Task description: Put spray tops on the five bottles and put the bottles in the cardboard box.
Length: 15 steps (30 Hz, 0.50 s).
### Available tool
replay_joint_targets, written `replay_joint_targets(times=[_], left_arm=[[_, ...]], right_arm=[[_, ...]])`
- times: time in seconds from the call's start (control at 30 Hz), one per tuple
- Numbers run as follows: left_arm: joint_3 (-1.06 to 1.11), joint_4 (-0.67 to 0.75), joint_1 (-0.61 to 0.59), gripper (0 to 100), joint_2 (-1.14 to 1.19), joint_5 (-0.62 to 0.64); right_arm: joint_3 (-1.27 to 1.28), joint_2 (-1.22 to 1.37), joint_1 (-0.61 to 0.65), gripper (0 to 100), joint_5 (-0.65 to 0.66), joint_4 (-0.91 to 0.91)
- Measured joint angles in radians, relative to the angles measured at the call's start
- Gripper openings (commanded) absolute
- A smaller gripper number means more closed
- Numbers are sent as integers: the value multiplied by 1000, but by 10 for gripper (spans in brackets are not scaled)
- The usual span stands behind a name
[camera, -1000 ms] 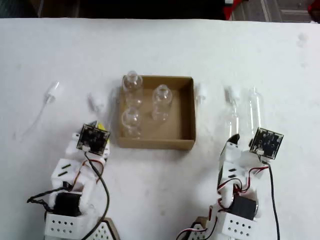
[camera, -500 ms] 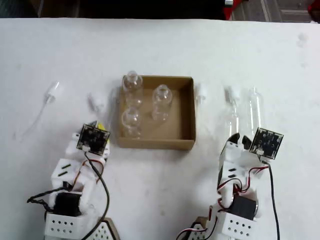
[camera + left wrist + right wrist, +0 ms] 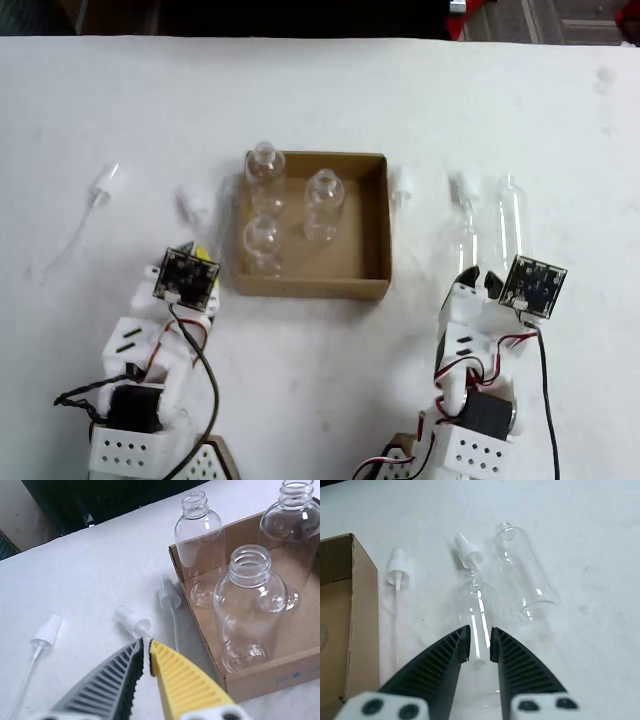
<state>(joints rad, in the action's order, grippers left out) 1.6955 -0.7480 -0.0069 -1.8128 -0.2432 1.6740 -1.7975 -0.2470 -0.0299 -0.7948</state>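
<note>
Three clear bottles without tops stand upright in the cardboard box (image 3: 375,272): one (image 3: 265,165) in the far left corner, one (image 3: 323,200) mid-box, one (image 3: 262,240) near the front. Two more bottles lie on the table to its right, a nearer one (image 3: 463,245) and an outer one (image 3: 511,215). My right gripper (image 3: 480,642) hangs narrowly open just over the nearer bottle (image 3: 475,605), with a spray top (image 3: 467,552) at that bottle's neck. My left gripper (image 3: 146,647) is shut, its tips at the tube of a spray top (image 3: 132,620) left of the box.
Further spray tops lie loose: one (image 3: 105,185) far left with a long tube, one (image 3: 167,597) against the box's left wall, one (image 3: 397,567) between the box and the lying bottles. White table stretches beyond the box.
The right gripper's fingers have parted slightly over the nearer lying bottle. The left arm and the bottles have not moved.
</note>
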Motion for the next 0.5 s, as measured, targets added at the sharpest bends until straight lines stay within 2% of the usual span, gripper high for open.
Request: replay_joint_targets(times=[0.2, 0.4, 0.5], left_arm=[[0, 6, -6, 27, 0, 3], [-2, 29, -123, 31, 0, 34], [-3, 15, -144, 31, 0, 48]], right_arm=[[0, 0, 0, 55, 0, 0], [0, 0, 0, 54, 0, 0], [0, 0, 0, 54, 0, 0]])
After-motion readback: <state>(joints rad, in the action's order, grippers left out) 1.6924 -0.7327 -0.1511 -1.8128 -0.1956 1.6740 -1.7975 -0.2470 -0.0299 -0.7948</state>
